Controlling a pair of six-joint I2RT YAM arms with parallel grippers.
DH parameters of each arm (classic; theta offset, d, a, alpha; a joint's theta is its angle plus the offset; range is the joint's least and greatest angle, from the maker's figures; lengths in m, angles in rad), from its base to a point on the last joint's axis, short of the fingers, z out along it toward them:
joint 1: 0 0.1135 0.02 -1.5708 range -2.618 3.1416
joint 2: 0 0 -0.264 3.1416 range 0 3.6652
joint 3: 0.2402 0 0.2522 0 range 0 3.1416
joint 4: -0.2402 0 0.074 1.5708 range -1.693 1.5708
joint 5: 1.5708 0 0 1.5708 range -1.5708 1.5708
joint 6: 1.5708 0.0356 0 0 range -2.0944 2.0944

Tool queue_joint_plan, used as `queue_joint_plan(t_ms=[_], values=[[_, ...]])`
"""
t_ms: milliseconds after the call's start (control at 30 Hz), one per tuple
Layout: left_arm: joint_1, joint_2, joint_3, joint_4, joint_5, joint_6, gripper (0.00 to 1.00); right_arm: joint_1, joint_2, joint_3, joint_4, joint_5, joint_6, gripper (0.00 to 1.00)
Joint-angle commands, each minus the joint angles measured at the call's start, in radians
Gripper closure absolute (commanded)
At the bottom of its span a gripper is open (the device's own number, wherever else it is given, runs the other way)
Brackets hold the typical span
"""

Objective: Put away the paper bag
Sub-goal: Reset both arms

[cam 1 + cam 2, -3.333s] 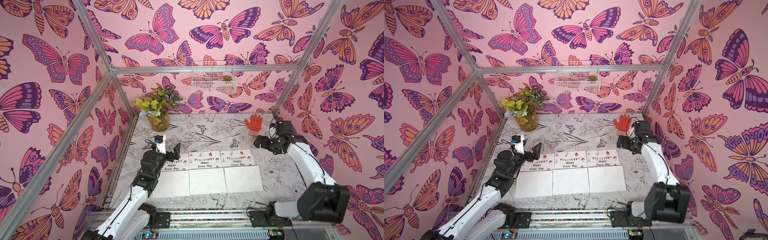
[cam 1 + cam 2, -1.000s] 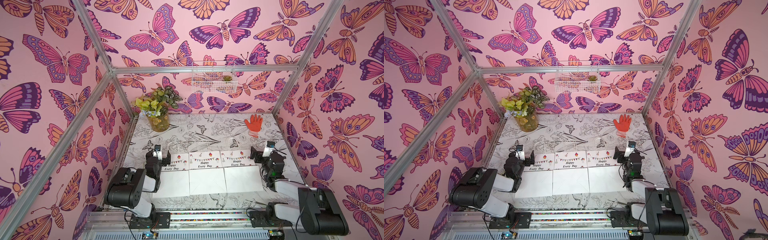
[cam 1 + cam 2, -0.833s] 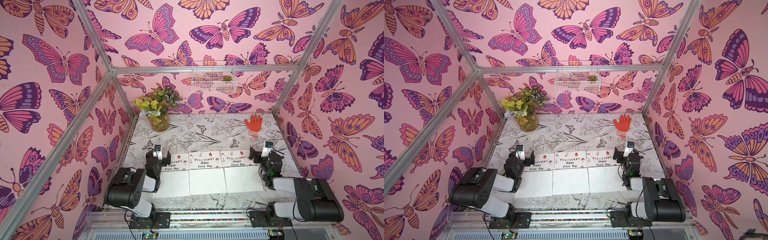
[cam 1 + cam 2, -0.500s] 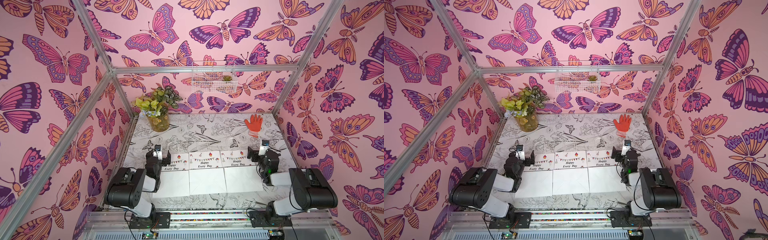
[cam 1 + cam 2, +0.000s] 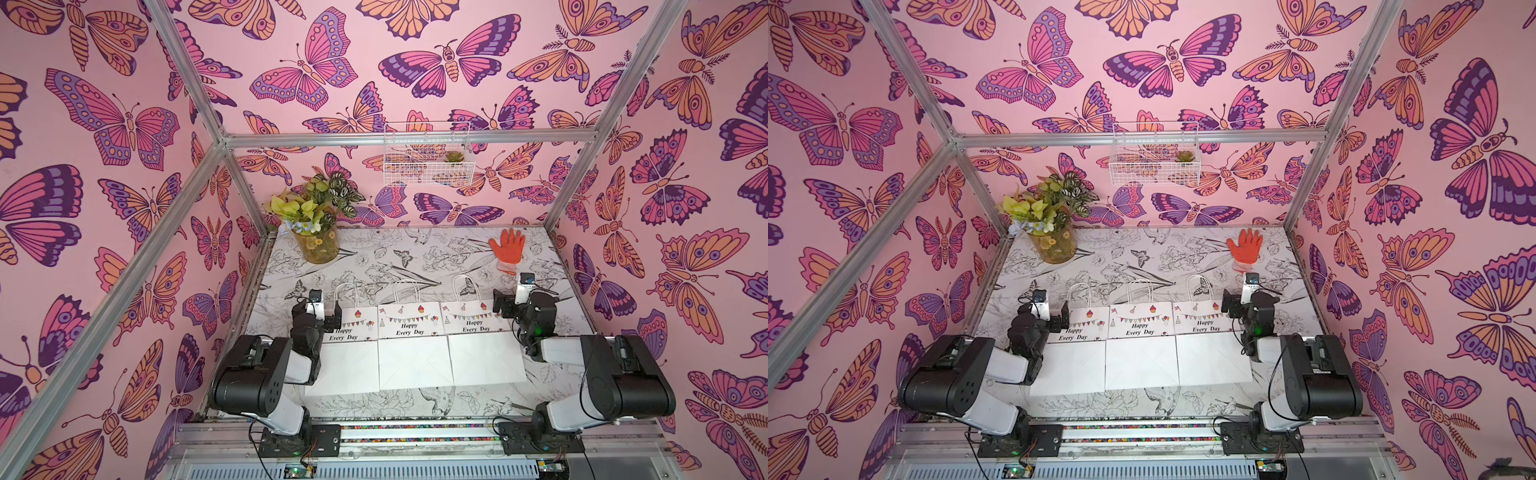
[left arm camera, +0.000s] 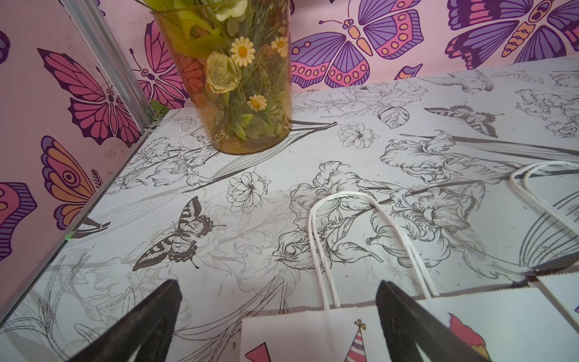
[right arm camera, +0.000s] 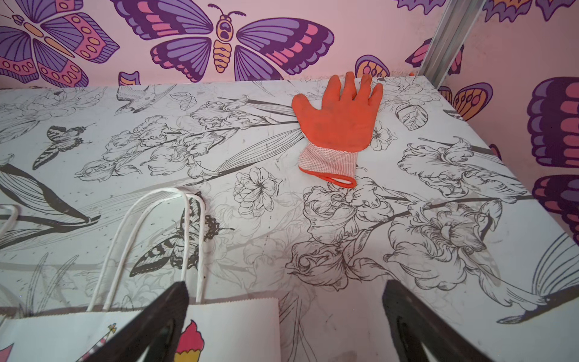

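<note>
You've drawn both back and down: left gripper [image 6: 278, 286] and right gripper [image 7: 285, 285] gape empty, straddling top corners of the outer bags [image 5: 349, 365].

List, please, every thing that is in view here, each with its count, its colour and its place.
paper bags: three, white with party print, flat in a row on the near half of the table: left bag, middle bag, right bag
vase: one, amber glass with green and yellow flowers, far left corner
glove: one, orange, far right of the table
wire basket: one, white, on the back wall
succulent: one, green, inside the wire basket
table: one, white with black floral drawings
left gripper: black, open, at the left bag's top corner
right gripper: black, open, at the right bag's top corner
</note>
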Motion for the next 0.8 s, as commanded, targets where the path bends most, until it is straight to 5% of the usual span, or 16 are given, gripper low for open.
queue_joint_plan(t_ms=[0, 767], values=[[0.004, -0.008, 0.003, 0.017, 0.009, 0.005, 0.00, 0.000, -0.002, 0.021, -0.019, -0.011, -0.005, 0.01], [0.050, -0.022, 0.112, -0.204, 0.046, -0.042, 0.00, -0.004, -0.001, 0.027, -0.029, -0.002, 0.001, 0.01]])
